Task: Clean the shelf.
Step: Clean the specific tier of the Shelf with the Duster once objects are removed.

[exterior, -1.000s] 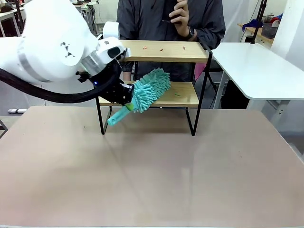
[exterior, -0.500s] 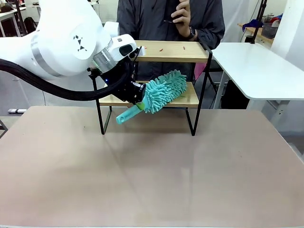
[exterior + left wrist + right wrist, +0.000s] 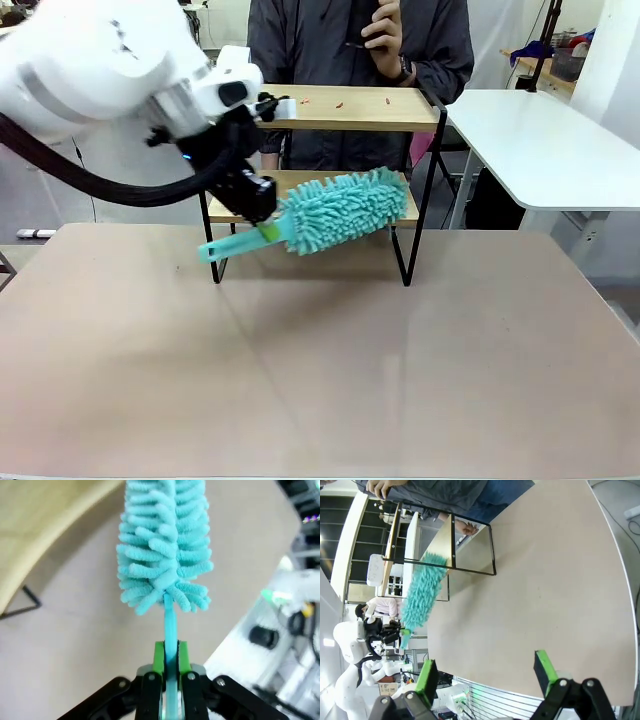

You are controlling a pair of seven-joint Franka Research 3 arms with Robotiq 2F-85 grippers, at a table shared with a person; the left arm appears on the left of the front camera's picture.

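Shaggy teal duster (image 3: 345, 212), wood-and-wire shelf (image 3: 400, 112)

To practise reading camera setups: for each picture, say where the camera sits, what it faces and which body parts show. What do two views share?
Front: fixed on the robot's side, facing across the table to the shelf and person; left arm shows.
Left wrist: on that arm, looking along the left jaws, shut on the duster handle.
Right wrist: on the right arm, rolled sideways, looking over the open right jaws across the table.
Shared: front and right wrist both show shelf and duster.
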